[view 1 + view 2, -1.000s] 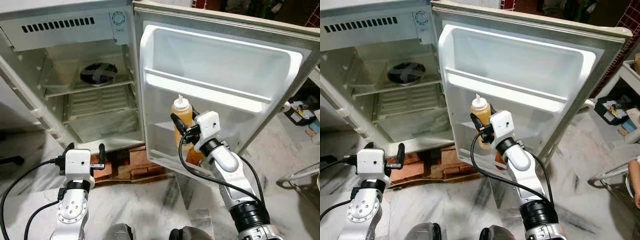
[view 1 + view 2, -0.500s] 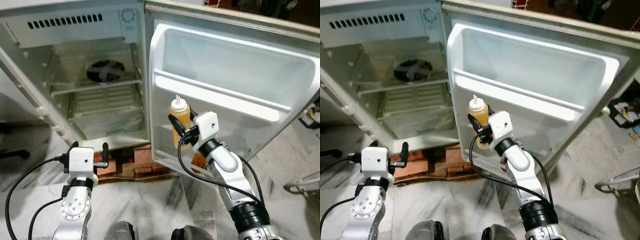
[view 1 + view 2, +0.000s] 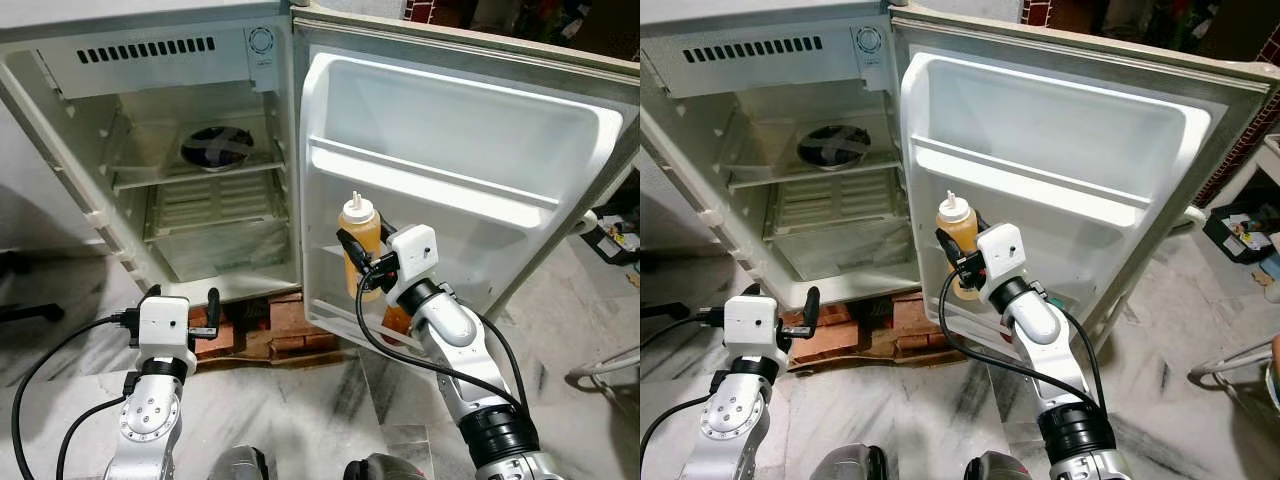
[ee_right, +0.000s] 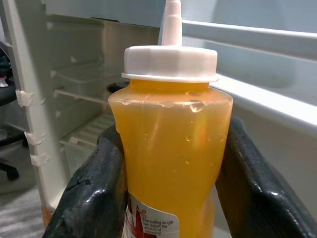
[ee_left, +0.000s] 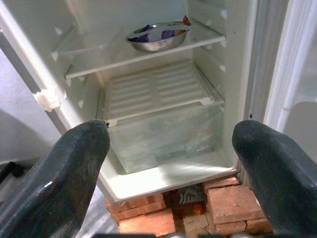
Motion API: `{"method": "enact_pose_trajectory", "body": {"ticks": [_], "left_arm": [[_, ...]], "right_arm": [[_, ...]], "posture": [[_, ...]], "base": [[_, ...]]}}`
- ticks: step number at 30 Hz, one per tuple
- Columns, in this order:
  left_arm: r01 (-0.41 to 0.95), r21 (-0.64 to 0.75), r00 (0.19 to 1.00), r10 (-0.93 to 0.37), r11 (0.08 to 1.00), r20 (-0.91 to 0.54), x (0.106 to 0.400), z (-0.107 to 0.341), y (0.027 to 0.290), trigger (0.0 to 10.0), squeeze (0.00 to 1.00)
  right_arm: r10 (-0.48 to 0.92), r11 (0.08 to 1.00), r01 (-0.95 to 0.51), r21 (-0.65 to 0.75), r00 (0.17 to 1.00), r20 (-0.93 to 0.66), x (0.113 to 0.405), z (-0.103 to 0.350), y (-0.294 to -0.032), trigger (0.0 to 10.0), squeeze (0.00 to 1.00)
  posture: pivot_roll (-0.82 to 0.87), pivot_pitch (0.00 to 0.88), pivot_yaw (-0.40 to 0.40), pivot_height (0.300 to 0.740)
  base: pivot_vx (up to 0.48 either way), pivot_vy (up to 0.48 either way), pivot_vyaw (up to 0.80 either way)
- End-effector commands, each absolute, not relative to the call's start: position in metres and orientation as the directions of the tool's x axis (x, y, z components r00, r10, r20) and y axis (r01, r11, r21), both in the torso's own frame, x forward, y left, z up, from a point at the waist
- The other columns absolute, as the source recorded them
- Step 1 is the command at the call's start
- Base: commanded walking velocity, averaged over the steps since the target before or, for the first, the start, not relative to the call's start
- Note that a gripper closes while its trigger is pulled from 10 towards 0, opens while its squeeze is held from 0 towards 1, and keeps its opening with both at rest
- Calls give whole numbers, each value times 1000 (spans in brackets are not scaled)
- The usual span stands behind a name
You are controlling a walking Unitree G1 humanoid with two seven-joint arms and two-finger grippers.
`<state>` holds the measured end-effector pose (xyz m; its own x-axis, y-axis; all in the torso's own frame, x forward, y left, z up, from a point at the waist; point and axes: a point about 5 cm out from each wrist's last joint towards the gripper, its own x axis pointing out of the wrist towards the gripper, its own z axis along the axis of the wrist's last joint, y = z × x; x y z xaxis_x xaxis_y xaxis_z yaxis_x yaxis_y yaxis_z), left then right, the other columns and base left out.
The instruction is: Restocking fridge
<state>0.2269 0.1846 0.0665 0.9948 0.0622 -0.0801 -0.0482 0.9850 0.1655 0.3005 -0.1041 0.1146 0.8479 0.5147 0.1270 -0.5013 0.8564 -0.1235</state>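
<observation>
The translucent plastic squeeze bottle of orange-yellow sauce with a white nozzle cap [image 3: 362, 235] looks nearly full, so I'd judge it fairly heavy for its size, and its soft walls would give under a hard pinch; beads of moisture near the shoulder suggest a slick surface too. The sensible place to hold it is the broad middle of the body, below the shoulder, and that is just where the right gripper [image 4: 171, 183] has it, one black finger pressed against each side, the bottle upright between them with cap and nozzle standing clear above. It is held up in front of the white inner liner of the open fridge door [image 3: 480, 130], to the right of the scene, just below the door's upper shelf rail [image 3: 430, 183] and above the lower door shelf [image 3: 345, 320]. Over to the near left, the left gripper [image 3: 178, 300] hangs low with its fingers spread and nothing between them, facing the fridge's open compartment, where a steel bowl [image 5: 157, 35] sits on the far upper shelf.
</observation>
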Motion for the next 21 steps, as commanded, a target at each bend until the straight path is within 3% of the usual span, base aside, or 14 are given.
{"method": "enact_pose_trajectory", "body": {"ticks": [1,8,21], "left_arm": [[-36,170,995,52,985,-90,226,64,185,10000,0],[-33,168,995,49,985,-92,226,64,184,10000,0],[-41,165,995,55,985,-83,226,64,184,10000,0]], "right_arm": [[520,854,-505,-130,842,144,301,118,-103,10000,0],[521,852,-506,-133,842,139,301,118,-103,10000,0],[520,853,-504,-137,843,135,301,117,-104,10000,0]], "posture": [[6,95,-13,740],[6,96,-15,740],[4,97,-16,740]], "base": [[244,0,0],[243,0,0],[0,0,0]]}}
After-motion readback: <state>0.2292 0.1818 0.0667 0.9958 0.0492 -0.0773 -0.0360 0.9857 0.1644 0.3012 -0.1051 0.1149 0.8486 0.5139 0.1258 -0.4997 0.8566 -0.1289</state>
